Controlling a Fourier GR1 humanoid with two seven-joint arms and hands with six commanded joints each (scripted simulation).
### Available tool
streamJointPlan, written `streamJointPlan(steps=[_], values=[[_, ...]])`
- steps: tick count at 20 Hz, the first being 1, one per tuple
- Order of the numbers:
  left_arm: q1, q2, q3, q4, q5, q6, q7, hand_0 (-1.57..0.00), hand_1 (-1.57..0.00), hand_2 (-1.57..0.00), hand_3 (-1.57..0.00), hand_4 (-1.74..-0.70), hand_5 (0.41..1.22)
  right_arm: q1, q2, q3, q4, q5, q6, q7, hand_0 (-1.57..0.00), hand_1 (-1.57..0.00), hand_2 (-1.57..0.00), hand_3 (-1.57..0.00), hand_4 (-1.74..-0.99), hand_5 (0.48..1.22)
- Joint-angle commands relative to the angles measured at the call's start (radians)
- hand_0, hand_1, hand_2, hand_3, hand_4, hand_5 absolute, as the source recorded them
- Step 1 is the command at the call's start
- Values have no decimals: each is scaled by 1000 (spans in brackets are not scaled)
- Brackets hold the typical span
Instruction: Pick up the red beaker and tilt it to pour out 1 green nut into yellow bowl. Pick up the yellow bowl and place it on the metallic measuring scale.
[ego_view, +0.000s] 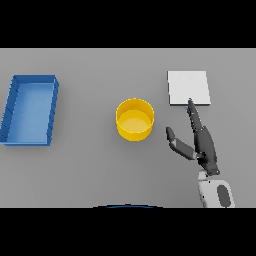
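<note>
One dark right hand (204, 144) lay open, fingers straight, fingertips reaching the near edge of the flat pale metallic measuring scale (188, 85), thumb spread toward the round yellow bowl (135, 120) nearby, likely readying a grasp. Bare grey table (90, 170) separated bowl from the blue rectangular tray (30, 110). No red beaker showed.

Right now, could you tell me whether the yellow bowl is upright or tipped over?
Upright: the yellow bowl stands on the table, its round opening facing up and the inside floor visible.
</note>
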Motion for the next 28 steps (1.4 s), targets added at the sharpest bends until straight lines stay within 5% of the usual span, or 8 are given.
streamJointPlan(steps=[1,6,13,19,23,24,26,28], values=[[24,11,15,-12,33,16,10,-1571,-1571,-1571,-1541,-1740,1221,7,2,3,-1,-9,10,-6,1,1,1,1,-1141,657],[205,56,78,-129,218,119,149,-1571,-1571,-1571,-1488,-1741,1221,-8,-11,6,6,4,12,-11,1,1,1,1,-1181,687],[561,135,97,-540,431,288,294,-1571,-1571,-1571,-1376,-1741,1221,-8,-24,3,21,22,5,-7,1,1,1,1,-1207,708],[736,161,42,-768,513,435,392,-1571,-1571,-1571,-1383,-1741,1221,-14,-18,5,28,23,3,-2,1,1,1,1,-1186,687],[809,201,3,-866,587,432,425,-1571,-1571,-1571,-1366,-1735,955,1,-15,8,16,18,4,-9,1,1,1,1,-1168,679],[815,220,-17,-895,598,406,438,-1571,-1571,-1571,-1407,-1661,888,-4,-14,9,15,21,2,-6,1,1,1,1,-1165,678],[835,265,-39,-956,616,340,397,-1571,-1545,-1489,-1238,-1311,774,-21,-18,6,19,31,-6,10,1,1,1,1,-1163,671],[865,286,-41,-998,643,251,320,-1253,-1104,-1049,-884,-1031,714,-5,-25,4,18,24,0,0,1,1,1,1,-1161,669]])
